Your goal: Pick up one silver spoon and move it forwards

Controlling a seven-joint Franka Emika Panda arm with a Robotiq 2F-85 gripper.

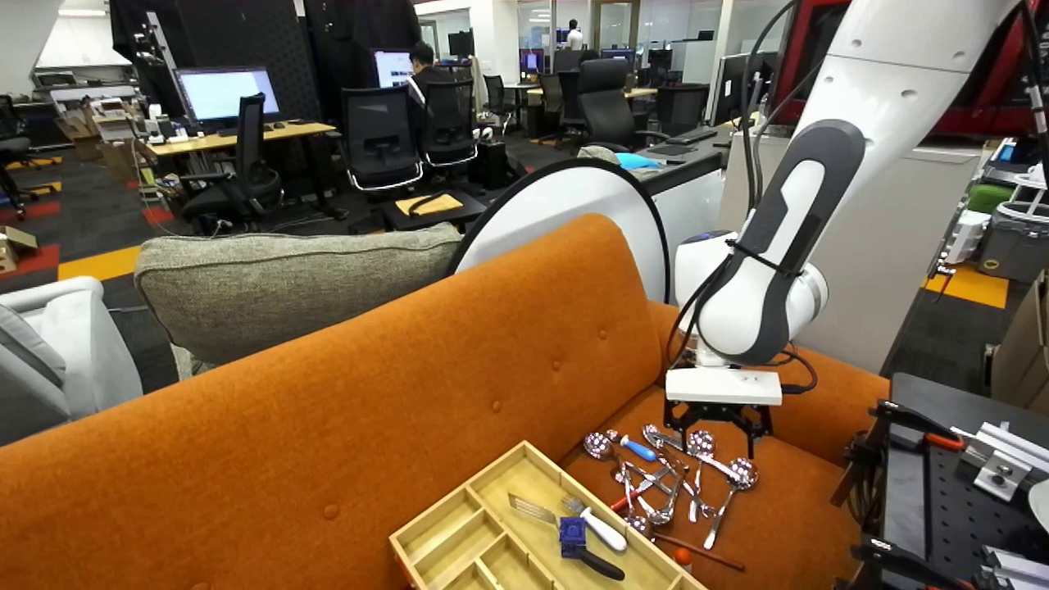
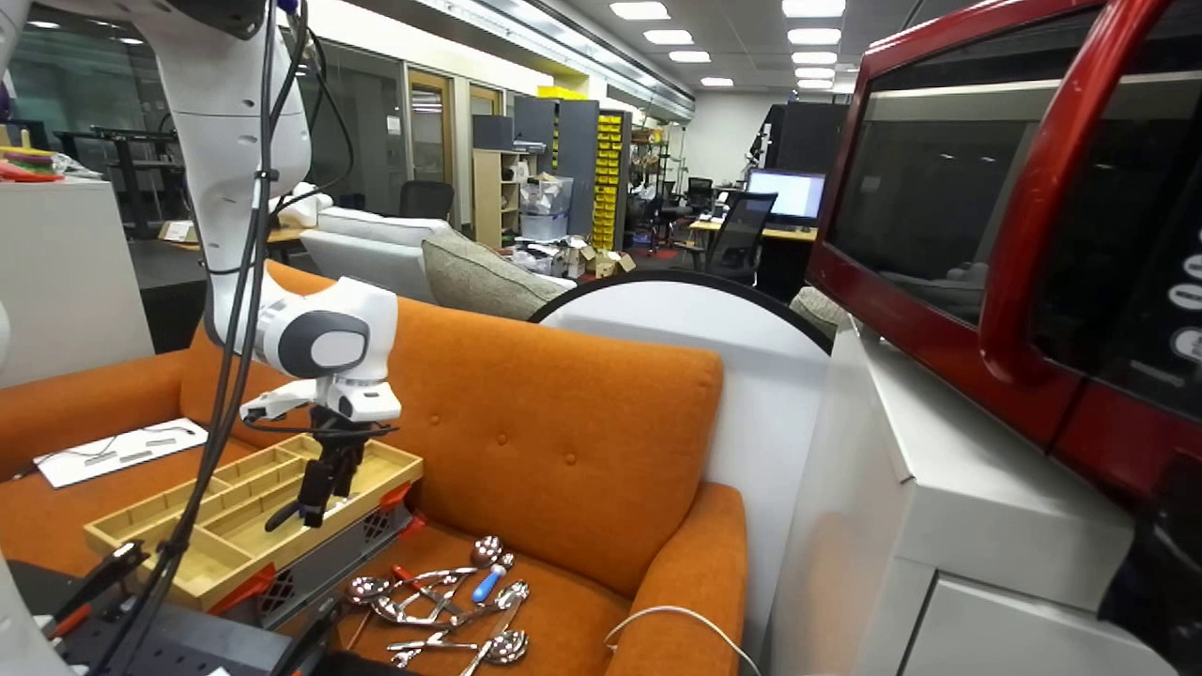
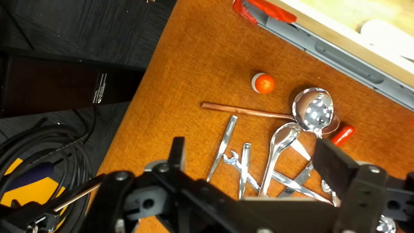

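Several silver spoons lie in a loose pile on the orange sofa seat. In the wrist view, an oval-bowled spoon (image 3: 273,152) lies between my fingers' lines of sight, and a round-bowled spoon (image 3: 313,110) lies beyond it. Other round-bowled spoons (image 1: 742,474) show in both exterior views (image 2: 507,648). My gripper (image 1: 718,447) is open and empty, with its fingers pointing down above the pile. It also shows in the wrist view (image 3: 252,149), where it hides the lower part of the pile. In an exterior view my gripper (image 2: 324,507) overlaps the tray.
A wooden compartment tray (image 1: 447,528) with a spatula (image 1: 533,508) and a white-handled fork (image 1: 605,531) stands beside the pile. The sofa backrest (image 1: 328,459) rises behind. A black metal table (image 1: 918,492) stands at the sofa's front. A brown stick (image 3: 245,111) and orange-capped bottle (image 3: 264,83) lie near the spoons.
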